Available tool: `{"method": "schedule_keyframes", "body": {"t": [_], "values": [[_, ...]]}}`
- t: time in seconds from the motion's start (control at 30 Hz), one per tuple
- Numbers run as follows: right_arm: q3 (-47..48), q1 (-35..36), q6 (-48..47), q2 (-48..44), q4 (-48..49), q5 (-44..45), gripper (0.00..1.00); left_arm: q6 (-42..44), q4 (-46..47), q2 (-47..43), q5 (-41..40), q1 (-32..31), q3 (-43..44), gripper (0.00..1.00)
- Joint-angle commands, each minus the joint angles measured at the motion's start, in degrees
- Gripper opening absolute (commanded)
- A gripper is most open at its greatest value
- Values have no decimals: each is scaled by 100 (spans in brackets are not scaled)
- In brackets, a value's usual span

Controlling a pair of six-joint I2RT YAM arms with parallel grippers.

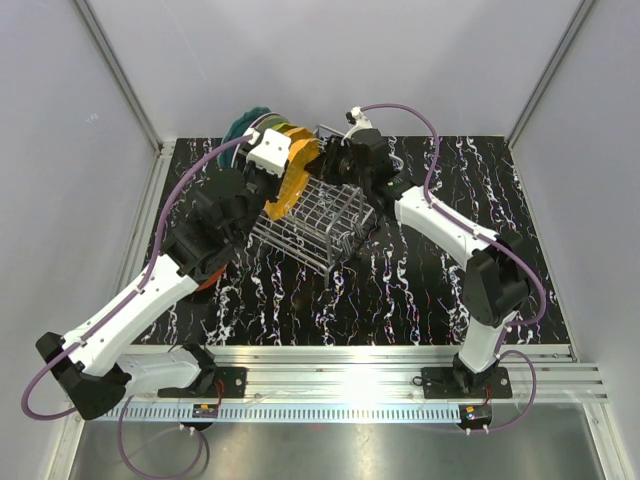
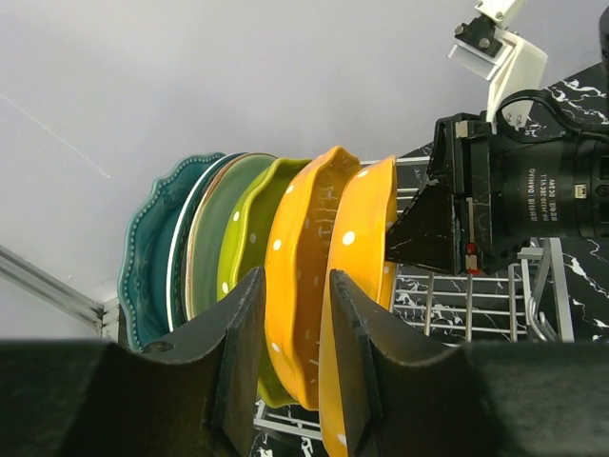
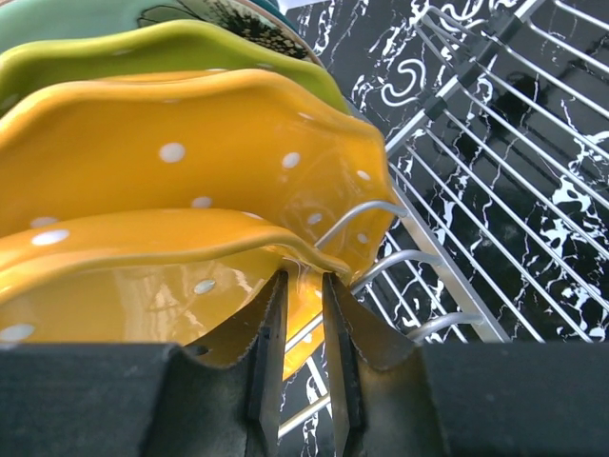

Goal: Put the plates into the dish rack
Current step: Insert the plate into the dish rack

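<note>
From the top camera I saw the rack (image 1: 318, 228) near the middle of the tabletop (image 1: 430, 290), running from about 11 o'clock to 5 o'clock, with the plates standing on edge in a row at its 11 o'clock end. The left arm reached in from 7 o'clock and the right from 5 o'clock, and both met at that end. On the left wrist feed the row read, from 9 o'clock across, a teal plate (image 2: 147, 262), a mint plate (image 2: 217, 224), a yellow-green plate (image 2: 255, 224), then a dotted orange plate (image 2: 303, 224) and the end plate (image 2: 369, 214), also dotted orange. The left claw (image 2: 295, 286) was still part open around the end plate, one finger on each side. The right claw (image 3: 304, 284) was narrow, its tips at the end plate's rim just beside the rack's wires. All the plates I could see but a red-orange one on the tabletop were in the rack, leaning close together.
</note>
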Motion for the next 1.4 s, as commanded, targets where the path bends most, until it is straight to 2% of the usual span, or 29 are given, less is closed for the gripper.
{"method": "schedule_keyframes", "body": {"t": [0.0,0.53,1.03,1.37], "values": [[358,-95,5,100,122,292,29,-159,214,-48,195,51,24,35],[393,-121,5,73,122,292,29,-142,241,-136,212,147,-134,33],[252,-121,-21,-340,-54,204,33,-299,162,-57,458,270,121,20],[243,-121,23,-410,-19,28,33,-485,100,101,687,306,261,15]]}}
